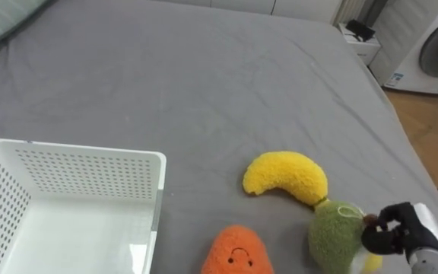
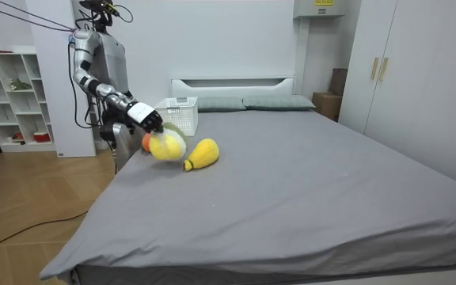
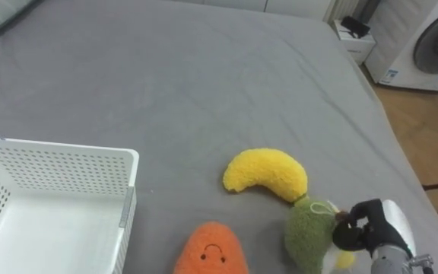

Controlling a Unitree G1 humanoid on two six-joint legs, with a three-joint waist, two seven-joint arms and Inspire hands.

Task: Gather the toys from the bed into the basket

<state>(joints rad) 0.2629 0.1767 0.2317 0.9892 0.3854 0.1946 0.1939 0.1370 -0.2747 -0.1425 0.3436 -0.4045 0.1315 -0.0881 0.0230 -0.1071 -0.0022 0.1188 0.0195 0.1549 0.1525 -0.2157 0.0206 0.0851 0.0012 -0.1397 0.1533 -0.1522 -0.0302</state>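
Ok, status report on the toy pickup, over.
Right hand shut on green plush toy. Yellow banana plush and orange plush loose on bed. Path to white basket crosses orange plush.

Grey-sheeted bed (image 3: 166, 68) seen from above. Lower left: white perforated plastic basket (image 3: 59, 169). Centre: yellow banana-shaped plush toy (image 3: 268, 173). Just beside it, lower right: round green plush toy (image 3: 309, 236), clasped at its edge by the curled dark fingers of the right hand (image 3: 375, 228). Bottom edge: orange plush toy with a smiling face (image 3: 210, 253).

Soft, even light fell across the whole bed (image 1: 226, 84). There were just faint shadows under the toys (image 1: 286, 176), plus a slight sheen inside the basket (image 1: 90, 164) beside them.
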